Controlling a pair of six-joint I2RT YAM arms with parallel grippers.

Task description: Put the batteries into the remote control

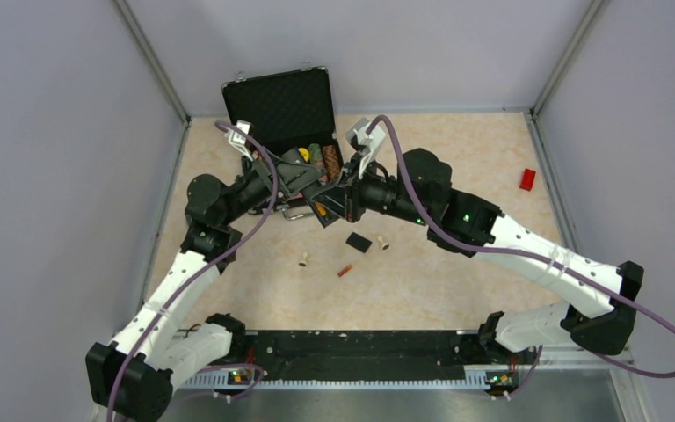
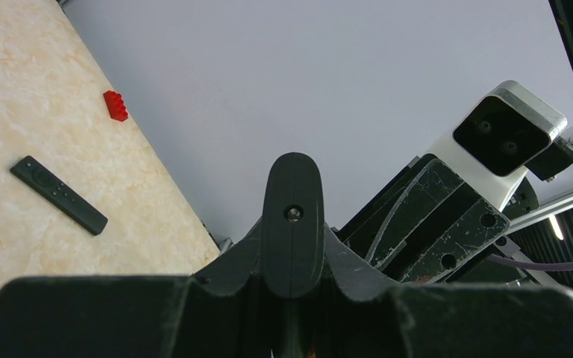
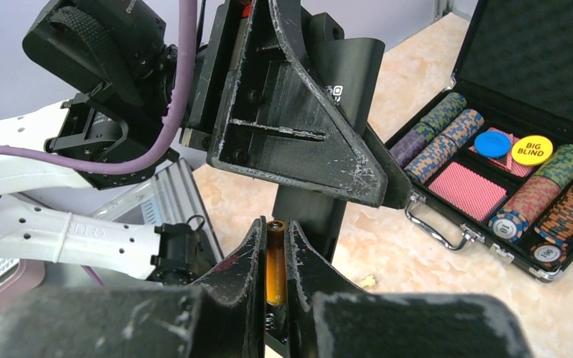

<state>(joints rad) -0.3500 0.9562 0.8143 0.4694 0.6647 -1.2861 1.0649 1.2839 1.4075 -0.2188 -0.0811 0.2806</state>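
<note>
My left gripper (image 1: 309, 186) is shut on the black remote control (image 3: 347, 74) and holds it roughly level above the table. The remote also shows edge-on between the jaws in the left wrist view (image 2: 292, 224). My right gripper (image 3: 275, 231) is shut on an orange battery (image 3: 275, 261) and holds it against the remote's open lower end, where a small spring shows below the battery. In the top view the right gripper (image 1: 334, 209) meets the left one. A second red battery (image 1: 344, 270) and the small black back cover (image 1: 358, 243) lie on the table in front.
An open black case (image 1: 286, 114) of poker chips (image 3: 530, 201) stands just behind the grippers. Two cream pegs (image 1: 302, 259) (image 1: 383, 242) lie near the cover. A red brick (image 1: 527, 179) sits at the far right. Another slim black bar (image 2: 58, 194) lies on the table.
</note>
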